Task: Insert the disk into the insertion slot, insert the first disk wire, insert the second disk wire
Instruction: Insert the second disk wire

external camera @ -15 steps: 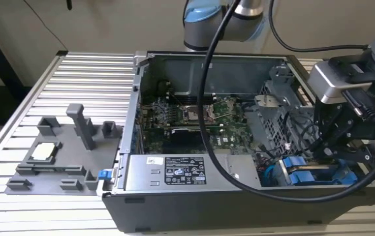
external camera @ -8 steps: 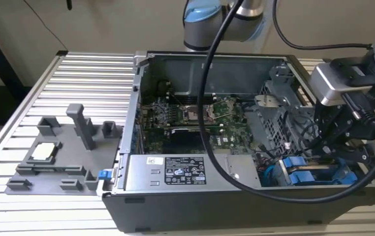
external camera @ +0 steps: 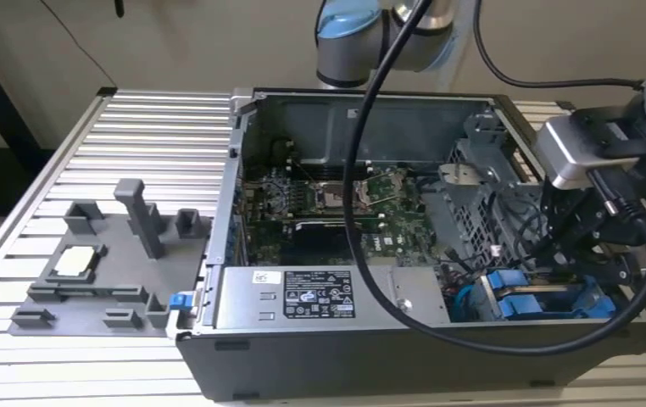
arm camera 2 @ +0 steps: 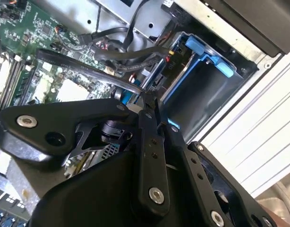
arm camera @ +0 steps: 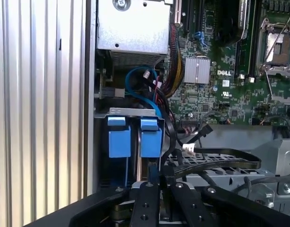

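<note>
Insertion slot [arm camera: 135,142] | black cables [arm camera: 216,163] crowd beside | gripper [arm camera 2: 147,101] above; grip unclear

The grey insertion slot [external camera: 543,298] with blue tabs sits in the case's corner.

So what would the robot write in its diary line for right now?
gripper: at drive bay, shut on black cable | blue tabs: in bay | computer case: open
</note>
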Tool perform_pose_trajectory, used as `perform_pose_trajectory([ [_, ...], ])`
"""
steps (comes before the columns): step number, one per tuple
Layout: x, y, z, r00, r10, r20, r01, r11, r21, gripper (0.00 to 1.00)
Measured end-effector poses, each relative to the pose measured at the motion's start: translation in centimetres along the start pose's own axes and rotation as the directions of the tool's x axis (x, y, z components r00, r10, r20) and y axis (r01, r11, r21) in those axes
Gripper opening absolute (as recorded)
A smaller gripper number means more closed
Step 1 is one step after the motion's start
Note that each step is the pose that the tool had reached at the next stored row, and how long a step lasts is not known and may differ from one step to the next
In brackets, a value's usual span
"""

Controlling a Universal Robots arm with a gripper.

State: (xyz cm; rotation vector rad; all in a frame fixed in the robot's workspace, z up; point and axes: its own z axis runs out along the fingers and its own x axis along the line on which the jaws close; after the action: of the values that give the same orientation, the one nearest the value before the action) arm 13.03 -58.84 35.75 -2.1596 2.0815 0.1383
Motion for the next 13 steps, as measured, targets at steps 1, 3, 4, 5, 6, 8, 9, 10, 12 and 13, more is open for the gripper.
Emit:
perform_pose_trajectory([
  [1,0.01,-0.05,0.02,0.9999,0.0,0.0124,0.0,1.0,0.0005,0.16],
  [3,0.04,-0.12,0.07,0.9994,0.002,0.0351,-0.002,1.0,0.0013,0.16],
  [4,0.08,-0.17,0.06,0.9993,0.002,0.0379,-0.002,1.0,0.0011,0.16],
  [5,0.08,-0.18,0.06,0.9993,0.003,0.0381,-0.003,1.0,0.001,0.16],
  [6,0.08,-0.18,0.06,0.9993,0.003,0.0381,-0.003,1.0,0.001,0.16],
  [8,0.13,-0.19,0.06,0.9993,0.003,0.0381,-0.003,1.0,0.0007,0.16],
  [9,0.26,-0.2,0.07,0.9993,0.004,0.0381,-0.004,1.0,0.0001,0.16],
  [10,0.38,-0.2,0.08,0.9993,0.005,0.0381,-0.005,1.0,-0.0004,0.16],
  [12,0.57,-0.26,0.11,0.9992,0.007,0.0382,-0.007,1.0,-0.0034,0.16],
  [13,0.63,-0.3,0.12,0.9992,0.009,0.0382,-0.009,0.9999,-0.0074,0.16],
])
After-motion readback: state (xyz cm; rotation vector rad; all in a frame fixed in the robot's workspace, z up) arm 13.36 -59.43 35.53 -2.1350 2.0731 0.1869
